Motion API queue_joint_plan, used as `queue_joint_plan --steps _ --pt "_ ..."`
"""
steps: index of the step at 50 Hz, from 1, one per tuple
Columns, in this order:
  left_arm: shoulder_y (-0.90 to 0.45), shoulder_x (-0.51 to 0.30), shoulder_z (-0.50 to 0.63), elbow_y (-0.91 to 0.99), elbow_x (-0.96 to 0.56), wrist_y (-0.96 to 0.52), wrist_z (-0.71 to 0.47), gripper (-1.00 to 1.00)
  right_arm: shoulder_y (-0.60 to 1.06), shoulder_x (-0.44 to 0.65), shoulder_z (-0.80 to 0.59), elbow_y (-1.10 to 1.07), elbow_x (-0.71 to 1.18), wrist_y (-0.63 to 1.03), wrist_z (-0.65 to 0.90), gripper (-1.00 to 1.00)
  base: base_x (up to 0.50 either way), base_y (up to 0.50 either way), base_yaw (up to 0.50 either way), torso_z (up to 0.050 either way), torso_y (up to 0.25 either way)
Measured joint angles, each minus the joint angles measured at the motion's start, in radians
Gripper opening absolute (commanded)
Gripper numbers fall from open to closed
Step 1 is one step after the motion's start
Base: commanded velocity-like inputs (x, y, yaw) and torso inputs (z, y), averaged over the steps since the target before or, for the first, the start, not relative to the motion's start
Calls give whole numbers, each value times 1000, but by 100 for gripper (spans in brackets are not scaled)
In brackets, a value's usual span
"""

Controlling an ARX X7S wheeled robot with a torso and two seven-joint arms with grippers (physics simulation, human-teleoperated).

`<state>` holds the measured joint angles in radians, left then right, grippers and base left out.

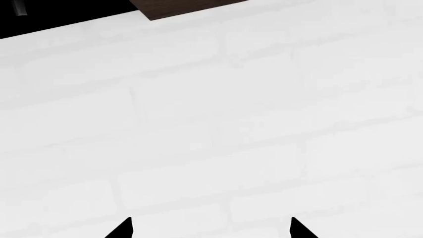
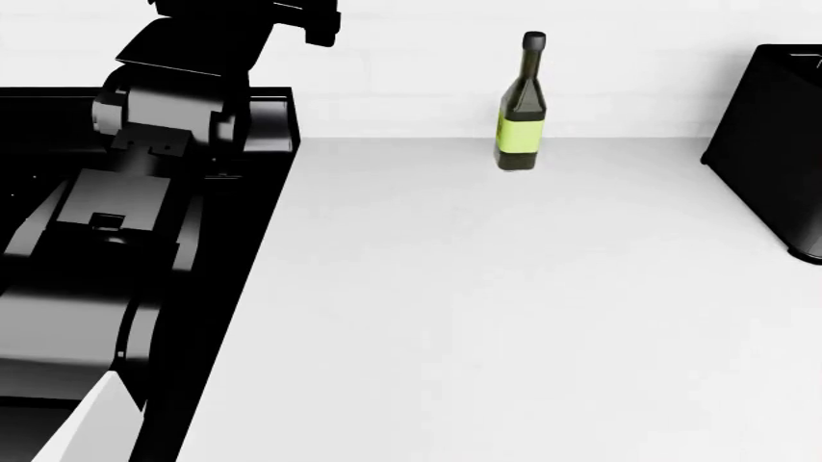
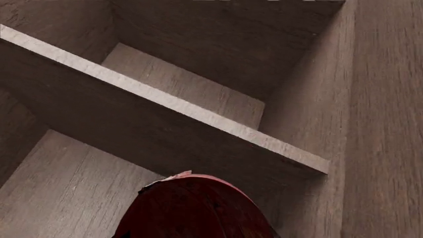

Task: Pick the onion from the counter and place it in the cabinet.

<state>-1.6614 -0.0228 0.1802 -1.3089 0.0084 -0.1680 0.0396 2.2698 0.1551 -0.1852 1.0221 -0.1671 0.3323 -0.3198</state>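
Closest to the right wrist camera is the onion (image 3: pixel 193 208), dark red and glossy, which fills the low part of that view with its small tip pointing toward the cabinet (image 3: pixel 330 99). It sits where the right tool carries its load, so I judge that the tool is clenched on the onion, although the fingers themselves do not show. Just beyond the onion is a wooden shelf (image 3: pixel 165 106) with brown walls around it, so the onion is already inside the cabinet opening, below this shelf.

On the head view the white desk (image 2: pixel 488 318) has no onion on it. A bottle (image 2: pixel 521 106) with a green label stands at the far edge, and a black box (image 2: pixel 777 144) stands at the far right corner. The left arm (image 2: pixel 129 221) rises along the left edge of the desk. The left tool (image 1: pixel 210 229) faces a white brick wall (image 1: pixel 211 124), and its two tips stand apart with nothing between them, so it is released.

The step in hand seems to be the placing. The next move calls for lowering the onion onto a cabinet board, then opening the fingers gently so it does not roll out.
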Motion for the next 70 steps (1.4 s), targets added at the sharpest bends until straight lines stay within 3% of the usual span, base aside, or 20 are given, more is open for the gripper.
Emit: queue_joint_plan --steps 11,22,23,39,46,52,63,70 --pt "0 0 0 0 0 0 0 100 -76 -25 50 191 125 134 40 -100 0 0 0 0 0" --pt "0 0 0 0 0 0 0 100 -91 -32 62 132 176 264 120 -100 0 0 0 0 0" --pt "0 0 0 0 0 0 0 100 -90 -33 63 129 178 273 125 100 0 0 -3 0 0" --pt "38 2 30 2 -5 -61 14 100 -68 -41 92 138 127 312 103 100 -6 0 -5 0 0" --pt "67 4 54 0 -9 -110 30 100 -11 -39 19 214 140 206 60 100 0 0 0 0 0" --pt "77 2 63 0 -10 -130 38 100 32 -51 67 199 86 96 11 100 0 0 0 0 0" --pt "81 4 63 0 -13 -141 44 100 69 -75 143 -32 72 97 -45 100 0 0 0 0 0" --pt "82 9 58 0 -15 -140 48 100 -67 -109 210 -431 184 408 29 100 0 0 0 0 0"
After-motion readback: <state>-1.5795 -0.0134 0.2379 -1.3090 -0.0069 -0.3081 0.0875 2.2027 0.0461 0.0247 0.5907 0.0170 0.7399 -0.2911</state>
